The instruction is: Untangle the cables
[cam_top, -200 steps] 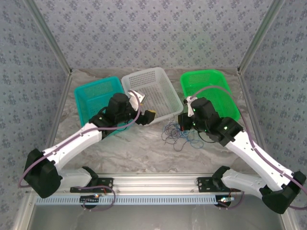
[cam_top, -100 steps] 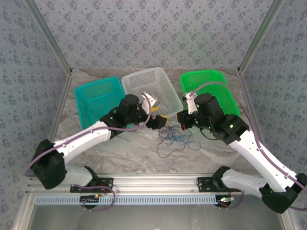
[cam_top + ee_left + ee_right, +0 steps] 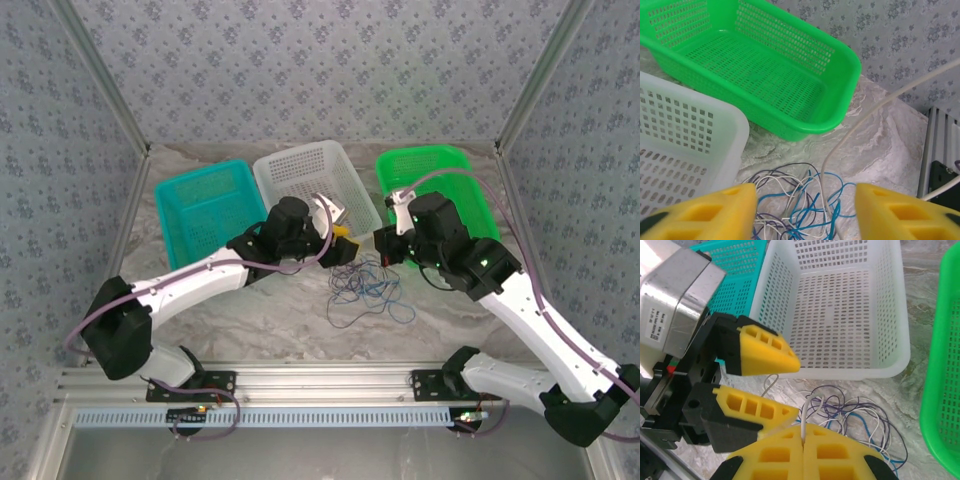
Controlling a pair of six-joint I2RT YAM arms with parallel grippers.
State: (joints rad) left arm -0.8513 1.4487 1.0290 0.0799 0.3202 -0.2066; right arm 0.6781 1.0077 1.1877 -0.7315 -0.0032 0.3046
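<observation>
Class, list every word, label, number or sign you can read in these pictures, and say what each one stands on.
Sticker on the silver housing, right wrist view: several lines of print, too small to read.
Green basket, white basket, teal basket, cables: no writing seen.

The left gripper (image 3: 798, 389) has its fingers (image 3: 765, 352) apart, and the right gripper (image 3: 803, 440) pinches a white cable (image 3: 803, 422) tight.
</observation>
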